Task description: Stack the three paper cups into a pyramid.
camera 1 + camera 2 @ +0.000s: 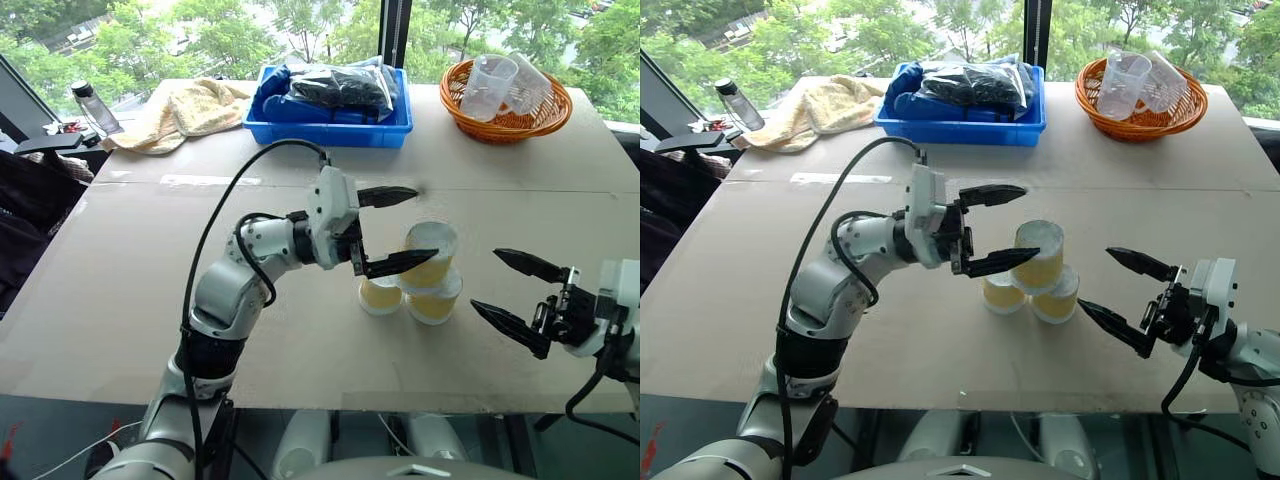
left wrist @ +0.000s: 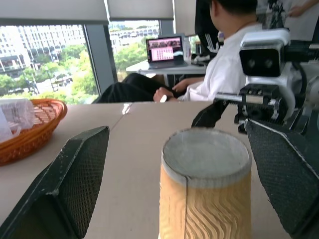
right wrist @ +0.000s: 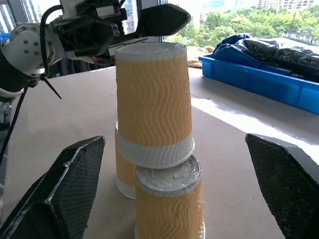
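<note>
A: Yellow-tan paper cups, how many?
B: Three: two side by side on the surface, one upside down atop them.
A: The grippers?
B: Two. The left gripper has jaws wide around the top cup, not touching; the right gripper stands nearby, jaws wide, empty.

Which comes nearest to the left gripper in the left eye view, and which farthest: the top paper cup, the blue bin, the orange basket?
1. Top paper cup: just beside the left gripper, atop the two lower cups.
2. Blue bin: at the table's far edge.
3. Orange basket: far right corner, holding clear cups.
</note>
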### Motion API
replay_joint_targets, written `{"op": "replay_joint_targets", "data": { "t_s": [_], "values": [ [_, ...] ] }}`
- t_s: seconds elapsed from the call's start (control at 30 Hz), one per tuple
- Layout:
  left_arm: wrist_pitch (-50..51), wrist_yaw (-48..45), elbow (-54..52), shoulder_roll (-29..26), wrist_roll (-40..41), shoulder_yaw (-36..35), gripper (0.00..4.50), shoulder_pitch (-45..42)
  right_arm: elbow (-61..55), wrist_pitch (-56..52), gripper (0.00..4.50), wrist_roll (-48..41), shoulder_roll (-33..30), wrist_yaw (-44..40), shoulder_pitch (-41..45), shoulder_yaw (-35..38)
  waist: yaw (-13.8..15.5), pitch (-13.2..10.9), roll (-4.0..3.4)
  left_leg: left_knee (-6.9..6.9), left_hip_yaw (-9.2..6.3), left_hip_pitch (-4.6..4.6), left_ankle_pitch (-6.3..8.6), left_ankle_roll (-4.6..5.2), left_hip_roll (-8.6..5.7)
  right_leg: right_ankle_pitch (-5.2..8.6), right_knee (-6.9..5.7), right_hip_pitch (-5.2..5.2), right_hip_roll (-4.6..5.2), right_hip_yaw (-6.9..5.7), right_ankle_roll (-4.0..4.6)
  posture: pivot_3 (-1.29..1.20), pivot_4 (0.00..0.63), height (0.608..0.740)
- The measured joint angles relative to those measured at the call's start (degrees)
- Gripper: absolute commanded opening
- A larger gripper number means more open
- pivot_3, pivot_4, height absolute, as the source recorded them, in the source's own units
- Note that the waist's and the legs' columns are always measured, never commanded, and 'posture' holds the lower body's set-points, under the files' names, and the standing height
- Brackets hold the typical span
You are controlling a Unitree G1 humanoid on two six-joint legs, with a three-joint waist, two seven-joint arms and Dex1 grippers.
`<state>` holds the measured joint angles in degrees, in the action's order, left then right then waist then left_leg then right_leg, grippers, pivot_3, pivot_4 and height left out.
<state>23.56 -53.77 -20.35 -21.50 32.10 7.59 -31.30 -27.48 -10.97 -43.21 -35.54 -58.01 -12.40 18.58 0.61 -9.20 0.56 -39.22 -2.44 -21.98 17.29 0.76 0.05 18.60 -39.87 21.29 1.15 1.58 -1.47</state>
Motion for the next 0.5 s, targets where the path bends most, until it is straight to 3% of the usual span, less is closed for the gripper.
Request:
{"op": "replay_joint_targets", "data": {
  "t_s": [0.27, 0.37, 0.5],
  "values": [
    [6.1, 5.4, -3.0, -4.2, 10.2, -10.9, 4.47, -4.7, 1.7, 0.0, 4.5, -0.1, -0.2, -0.7, 0.4, 0.1, -0.2, 0.0, 0.0, 0.0, -0.01, 0.02, 0.0, 0.0, 0.0, 0.0, 0.0, -0.01, -0.02, 0.0, 0.0, 0.0, 0.15, 0.74],
    [6.8, 5.9, -2.5, -11.8, 6.8, -13.6, 4.47, 3.5, 3.1, 0.0, 4.5, 0.0, -0.5, -1.6, 0.4, 0.5, -1.3, 0.0, -0.08, 0.11, -0.01, 0.15, 0.0, -0.01, 0.0, 0.0, 0.01, -0.06, -0.03, 0.07, 0.01, 0.0, 0.15, 0.74],
    [6.1, 7.6, -1.8, -14.2, 1.2, -13.7, 4.47, 18.3, 6.1, 0.3, 4.5, 1.3, -0.6, -3.0, -0.3, 0.6, -1.2, 0.0, -0.04, 0.09, -0.04, 0.09, 0.0, 0.0, 0.0, 0.0, 0.04, -0.04, 0.02, 0.04, 0.01, 0.0, 0.15, 0.74]
  ]
}}
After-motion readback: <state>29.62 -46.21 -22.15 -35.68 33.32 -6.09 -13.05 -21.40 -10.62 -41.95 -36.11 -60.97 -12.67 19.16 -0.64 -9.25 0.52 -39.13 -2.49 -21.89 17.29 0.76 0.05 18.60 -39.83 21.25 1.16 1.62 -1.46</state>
